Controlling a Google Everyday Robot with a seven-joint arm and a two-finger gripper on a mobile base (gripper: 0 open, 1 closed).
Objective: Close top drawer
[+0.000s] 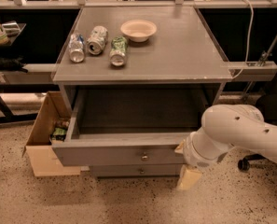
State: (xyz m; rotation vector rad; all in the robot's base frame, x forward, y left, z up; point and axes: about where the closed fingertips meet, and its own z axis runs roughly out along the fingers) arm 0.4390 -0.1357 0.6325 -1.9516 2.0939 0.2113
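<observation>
Here we are, looking down at the grey wooden cabinet, and the wide, shallow grey top drawer (105, 155) stands pulled well out toward us. Its long flat front panel hangs out past the cabinet's face, with the small round metal knob (144, 157) at its centre. We can see right down onto the drawer's grey floor. Just under that panel, set further back, a narrower grey drawer front (124, 171) shows a like knob of its own.

Over toward the right end of the top drawer's front panel sits the beige-tipped pincer (184, 164), low down, well short of the panel's corner. One beige tip sits by the panel's front and another hangs lower, toward the speckled floor (128, 202). The pincer is open. Behind it the thick white robot arm (243, 132) runs off to the right edge of the view.

Up on the grey tabletop (184, 45) we have a shallow cream-coloured round bowl (138, 30) near the back. To its left three cans lie on their sides, close together: a crushed silver can (76, 47), a silver printed can (97, 39) and a green-labelled can (118, 51).

To the left of the cabinet, on the floor, an open brown cardboard box (41, 141) rests just beside the drawer's left side.
</observation>
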